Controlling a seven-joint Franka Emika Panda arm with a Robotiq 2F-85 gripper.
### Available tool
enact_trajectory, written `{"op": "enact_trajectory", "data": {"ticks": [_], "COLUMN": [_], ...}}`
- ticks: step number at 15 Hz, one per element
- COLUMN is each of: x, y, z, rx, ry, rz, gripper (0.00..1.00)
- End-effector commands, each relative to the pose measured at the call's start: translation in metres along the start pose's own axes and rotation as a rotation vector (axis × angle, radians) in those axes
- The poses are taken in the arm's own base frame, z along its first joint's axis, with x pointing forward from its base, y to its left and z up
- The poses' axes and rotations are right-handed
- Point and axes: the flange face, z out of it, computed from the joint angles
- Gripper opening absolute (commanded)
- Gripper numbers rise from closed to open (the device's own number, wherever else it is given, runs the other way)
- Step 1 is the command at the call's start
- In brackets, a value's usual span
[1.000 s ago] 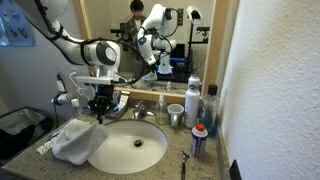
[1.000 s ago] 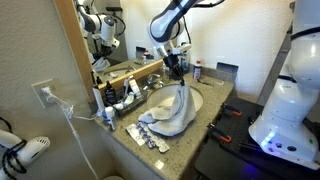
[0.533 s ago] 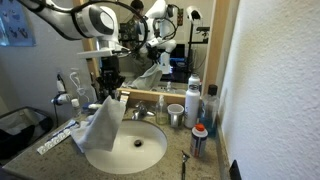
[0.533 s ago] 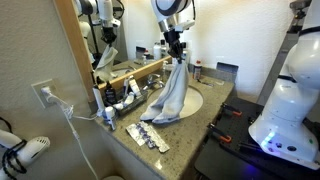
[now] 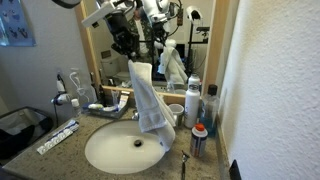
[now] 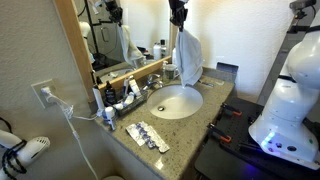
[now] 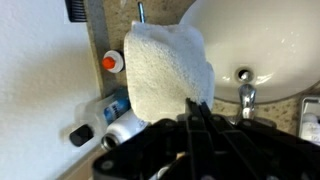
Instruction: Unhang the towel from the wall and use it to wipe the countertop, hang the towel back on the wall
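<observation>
My gripper (image 5: pixel 127 48) is shut on the top of the off-white towel (image 5: pixel 150 100) and holds it high above the white sink basin (image 5: pixel 125 148), so the towel hangs free of the speckled countertop (image 5: pixel 60 150). In an exterior view the gripper (image 6: pixel 179 17) sits near the top of the frame with the towel (image 6: pixel 188 58) hanging over the back of the basin (image 6: pixel 178 101). In the wrist view the shut fingers (image 7: pixel 197 108) pinch the towel (image 7: pixel 165 65) above the counter. The white wall (image 5: pixel 275 80) stands beside the sink.
Bottles and a cup (image 5: pixel 176 114) stand by the faucet (image 7: pixel 245 97), with a red-capped bottle (image 5: pixel 200 140) beside the basin, by the white wall. Blister packs (image 6: pixel 150 136) lie near the front edge. A wood-framed mirror (image 5: pixel 150 30) backs the counter. A hair dryer (image 6: pixel 25 152) hangs below an outlet.
My gripper has risen and moved toward the wall side with the towel, lifting it off the countertop and basin until it hangs free.
</observation>
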Motion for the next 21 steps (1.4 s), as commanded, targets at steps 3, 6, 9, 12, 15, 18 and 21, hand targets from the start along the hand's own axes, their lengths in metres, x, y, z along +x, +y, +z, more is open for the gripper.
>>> {"op": "enact_trajectory", "data": {"ticks": [3, 6, 9, 12, 15, 18, 21], "x": [0.003, 0.002, -0.005, -0.018, -0.034, -0.049, -0.064], "y": [0.067, 0.111, 0.157, 0.196, 0.229, 0.259, 0.3], "z": [-0.097, -0.146, -0.192, -0.232, -0.267, -0.286, -0.283], "rx": [-0.144, -0.202, -0.294, -0.414, -0.547, -0.684, -0.815], "ry": [0.214, 0.32, 0.417, 0.488, 0.552, 0.599, 0.601], "rz": [0.173, 0.289, 0.394, 0.494, 0.591, 0.691, 0.802], "gripper": [0.01, 0.01, 0.01, 0.01, 0.01, 0.01, 0.01]}}
